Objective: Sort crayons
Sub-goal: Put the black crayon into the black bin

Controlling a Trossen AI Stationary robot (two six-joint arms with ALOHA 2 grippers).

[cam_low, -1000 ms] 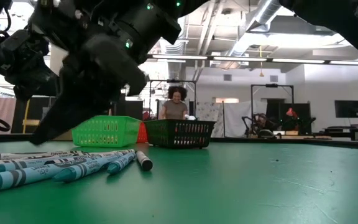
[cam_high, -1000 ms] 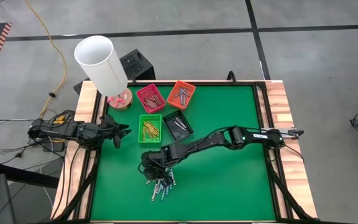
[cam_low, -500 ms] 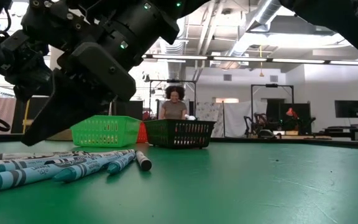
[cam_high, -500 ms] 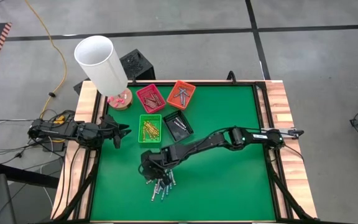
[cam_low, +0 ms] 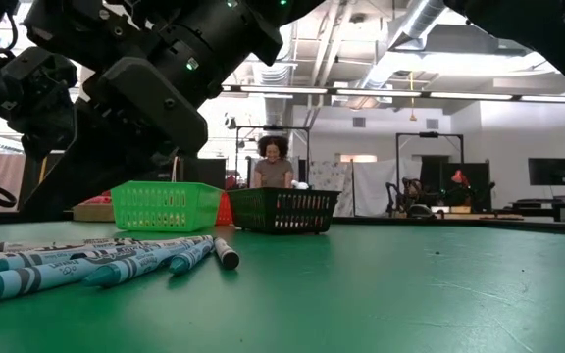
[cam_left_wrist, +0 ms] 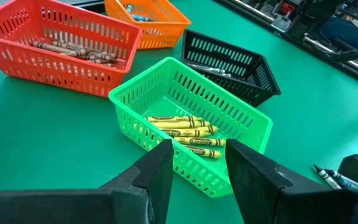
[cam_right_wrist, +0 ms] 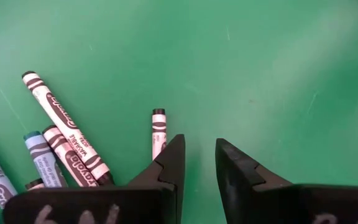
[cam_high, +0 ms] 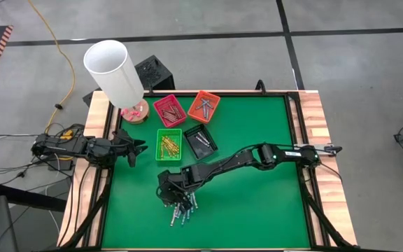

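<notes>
A loose pile of crayons (cam_high: 180,208) lies on the green mat near the table's near edge; they are light blue and grey-white (cam_low: 96,260). My right gripper (cam_right_wrist: 199,155) hovers open just over the pile's far side. Nothing is between its fingers, and a grey-white crayon (cam_right_wrist: 158,129) lies beside one finger. Farther back stand the red tray (cam_high: 169,110), the orange tray (cam_high: 203,106), the green tray (cam_left_wrist: 191,118) with yellow crayons, and the black tray (cam_high: 200,141). My left gripper (cam_high: 140,148) waits open at the table's left edge, facing the green tray.
A tall white cylinder (cam_high: 114,70) on a round wooden base stands at the far left corner. Wooden rails (cam_high: 320,140) border the mat. The mat's right half (cam_high: 257,196) is bare green. A person stands in the room beyond the table (cam_low: 275,167).
My right gripper has tipped slightly over the crayon pile, its body rising a little in the low view. Its fingers have stayed apart, and the crayons lie as before.
</notes>
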